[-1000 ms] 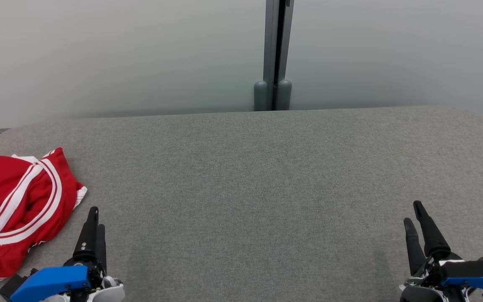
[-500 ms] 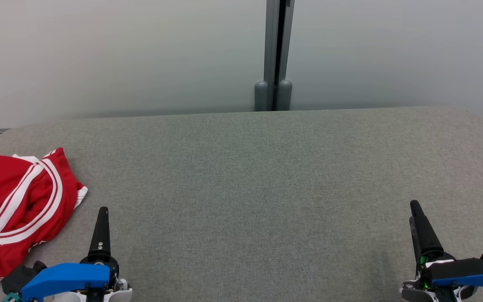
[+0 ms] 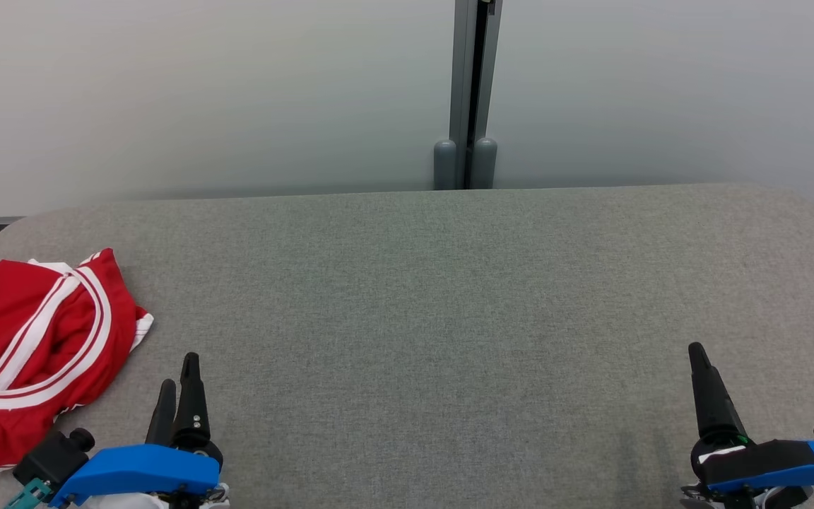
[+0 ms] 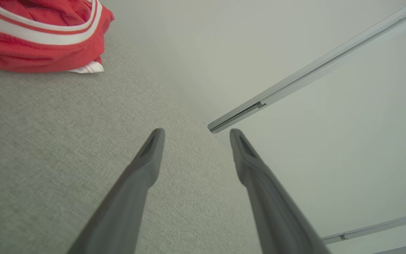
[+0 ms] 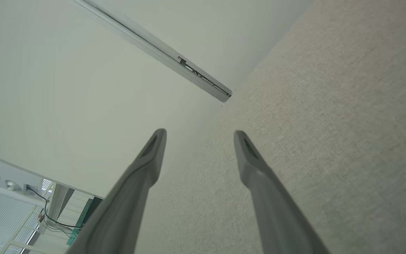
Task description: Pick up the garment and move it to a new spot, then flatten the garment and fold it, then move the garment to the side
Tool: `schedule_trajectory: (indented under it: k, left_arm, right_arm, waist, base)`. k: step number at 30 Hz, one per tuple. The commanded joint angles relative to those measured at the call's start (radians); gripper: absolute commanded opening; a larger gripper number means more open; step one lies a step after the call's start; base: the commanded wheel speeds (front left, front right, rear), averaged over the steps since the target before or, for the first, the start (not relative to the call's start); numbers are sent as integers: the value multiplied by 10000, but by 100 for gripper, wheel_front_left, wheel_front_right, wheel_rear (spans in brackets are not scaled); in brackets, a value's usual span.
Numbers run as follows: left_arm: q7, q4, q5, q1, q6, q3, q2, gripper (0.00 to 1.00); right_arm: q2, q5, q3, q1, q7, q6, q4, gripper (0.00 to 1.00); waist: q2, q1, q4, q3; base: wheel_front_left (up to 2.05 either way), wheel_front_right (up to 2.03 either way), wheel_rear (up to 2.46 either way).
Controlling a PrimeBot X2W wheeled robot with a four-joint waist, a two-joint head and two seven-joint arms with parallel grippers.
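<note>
Head view: red garment [image 3: 32,353], white-striped, bunched at left end of grey worktop [image 3: 449,297], partly cut off by picture edge. Just right of heap, slightly nearer robot, left pincer [image 3: 178,371]: clear of cloth, fingers spread, nothing between them. At far right end, right pincer [image 5: 198,133]: well apart from garment, fingers spread, empty. Left arm clearly nearer. Heap crumpled, no clear long axis; trim band [image 3: 89,332] runs diagonally across it. Judgement: pick-up not yet begun; left pincer must go left and forward onto nearest fold.
</note>
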Motion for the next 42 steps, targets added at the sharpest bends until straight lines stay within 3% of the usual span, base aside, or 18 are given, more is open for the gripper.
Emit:
schedule_trajectory:
  k: [1, 20, 42]
  left_arm:
    - [-115, -157, 448, -86, 44, -111, 133, 100]
    - [-731, -269, 3266, 95, 312, -659, 394, 100]
    - [-1316, -124, 5677, 328, 479, -1326, 642, 100]
  right_arm:
    - [-71, -475, -32, -58, -120, 14, -152, 100]
    - [-95, -3579, 5, 135, -630, 18, -427, 100]
    - [-118, -5978, -21, 349, -896, 23, -562, 100]
  waist:
    - [0, 0, 6, -6]
    - [0, 0, 64, -26]
    - [0, 0, 143, -55]
  base:
    - [0, 0, 0]
    - [0, 0, 0]
    - [0, 0, 0]
